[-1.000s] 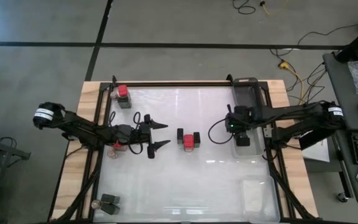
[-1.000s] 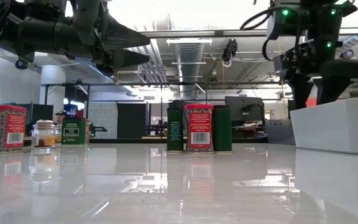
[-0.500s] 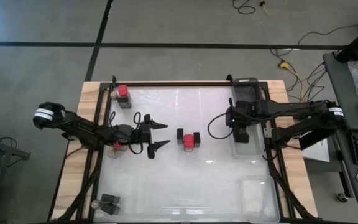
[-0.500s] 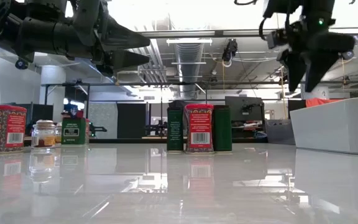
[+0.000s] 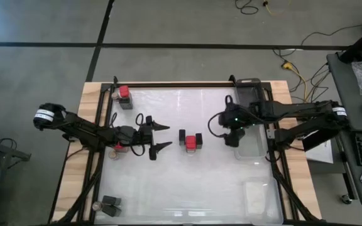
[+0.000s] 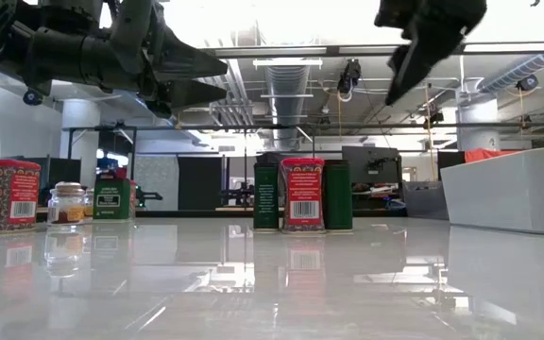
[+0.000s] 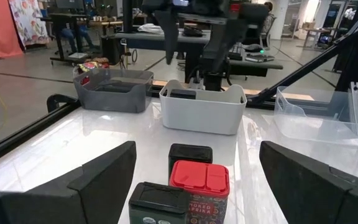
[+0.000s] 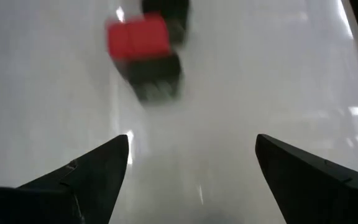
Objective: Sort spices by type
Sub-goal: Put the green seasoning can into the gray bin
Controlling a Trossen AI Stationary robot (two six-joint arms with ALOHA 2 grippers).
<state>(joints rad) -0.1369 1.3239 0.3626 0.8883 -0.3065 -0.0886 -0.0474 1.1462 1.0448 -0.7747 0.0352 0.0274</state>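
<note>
At the table's (image 5: pixel 168 182) centre stand three spice tins in a tight row — a red tin (image 5: pixel 190 144) between two dark tins (image 5: pixel 182 136). The left gripper (image 5: pixel 160 136) hovers just left of them, fingers apart, holding nothing. The right gripper (image 5: pixel 229 139) hangs to their right, beside the white bin (image 5: pixel 254 148), its fingers also spread and empty. Another red tin (image 5: pixel 124 93) sits at the far left corner; dark tins (image 5: pixel 110 204) and a small jar (image 5: pixel 97 205) sit at the near left.

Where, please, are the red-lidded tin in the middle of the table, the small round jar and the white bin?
red-lidded tin (image 7: pixel 199 176), left wrist view, on its lid.
small round jar (image 6: pixel 68 204), low view, on its glass body.
white bin (image 7: pixel 202 115), left wrist view, on its front wall.
</note>
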